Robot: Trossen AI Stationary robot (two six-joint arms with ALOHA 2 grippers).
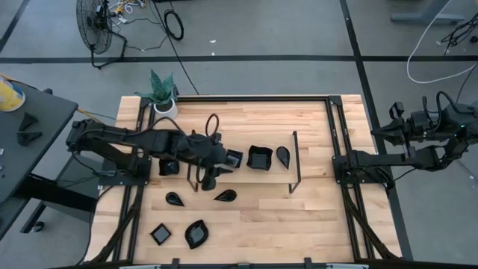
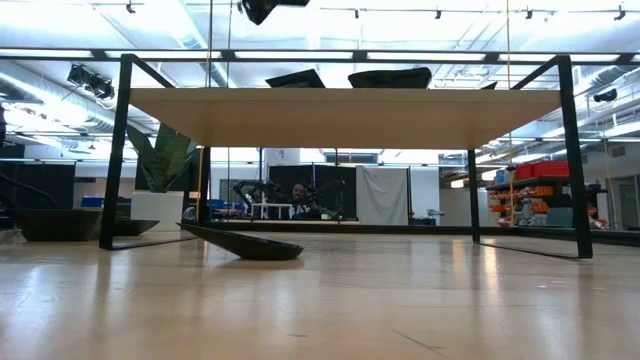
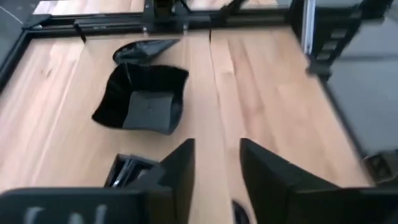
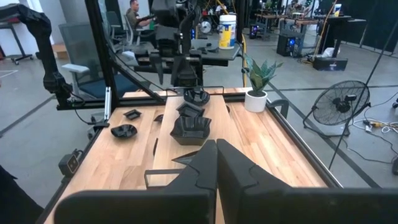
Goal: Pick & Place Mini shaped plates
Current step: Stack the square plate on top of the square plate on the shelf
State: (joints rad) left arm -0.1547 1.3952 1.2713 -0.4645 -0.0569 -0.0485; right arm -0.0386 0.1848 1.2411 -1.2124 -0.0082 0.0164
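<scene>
While the left gripper [image 1: 222,155] hangs over the plates, go view by view; places are given vs. the wire frame [image 1: 296,161].

High view: the L gripper sits at the frame's left end, beside a small square plate [image 1: 234,158]. A wavy square plate [image 1: 259,157] lies mid-frame, w/ a teardrop plate [image 1: 283,155] just inside the right post. More plates sit in front of the frame toward the table's near edge: two teardrops [image 1: 175,198] [image 1: 225,196], a square [image 1: 160,234] and a leaf [image 1: 197,234]. The right gripper [image 1: 382,131] is parked well off the frame's right side.

Low view: shows a shallow plate [image 2: 245,244] lying flat under the frame, and others atop the frame and at the left edge; no fingertips are in view.

L wrist view: this is what the top cam can't give you. The fingers [image 3: 180,171] are parted w/ bare wood between and nothing held. The wavy plate [image 3: 143,102] is ahead and the small square [image 3: 127,171] is by one finger.

R wrist view: its fingers [image 4: 214,163] are pressed together and empty.

My read on technique: the rims are glossy and thin, so straddle one raised edge, not the whole dish. Come down straight, close slowly, and lift clear of the frame bar before moving sideways.
</scene>
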